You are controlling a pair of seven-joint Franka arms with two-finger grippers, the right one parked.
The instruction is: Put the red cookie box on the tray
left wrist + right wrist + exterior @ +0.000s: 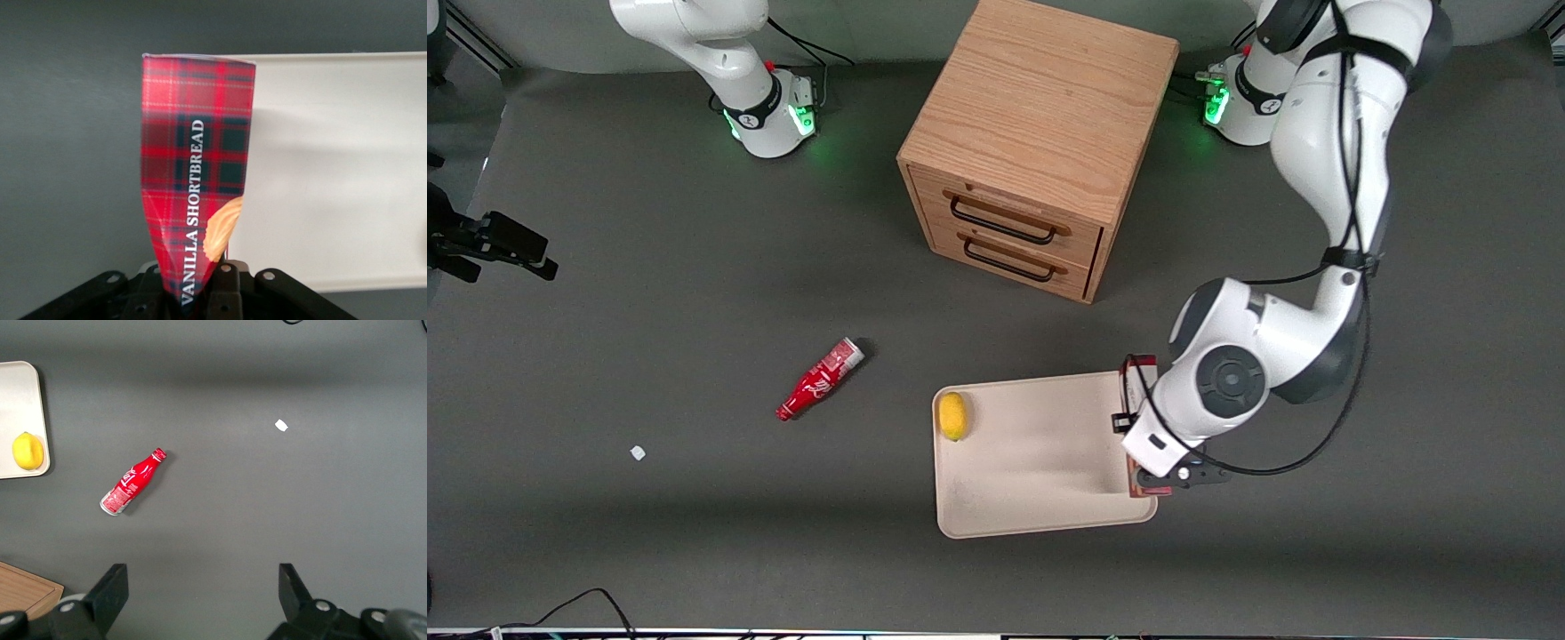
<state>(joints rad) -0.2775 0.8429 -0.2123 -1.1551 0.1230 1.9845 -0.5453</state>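
While I hang over the tray's edge, my jaws (197,293) pinch the slim red tartan cardboard cookie box (197,173).
The box sits over the rim of the cream-beige rectangular tray (1040,524), which holds a yellow lemon (953,415).

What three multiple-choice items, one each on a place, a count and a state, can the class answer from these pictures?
1. Where is the yellow lemon?
A) on the cream-beige rectangular tray
B) on the oak drawer cabinet
C) beside the red soda bottle

2. How many drawer handles show on the cabinet?
A) one
B) two
C) four

3. What is the pincer doing?
A) hanging open
B) gripping the bottle
C) gripping the red tartan cardboard cookie box

Key: 1 A, it rests near the tray's edge; 2 B, two black handles; 3 C, the box stands clamped over the tray's edge.
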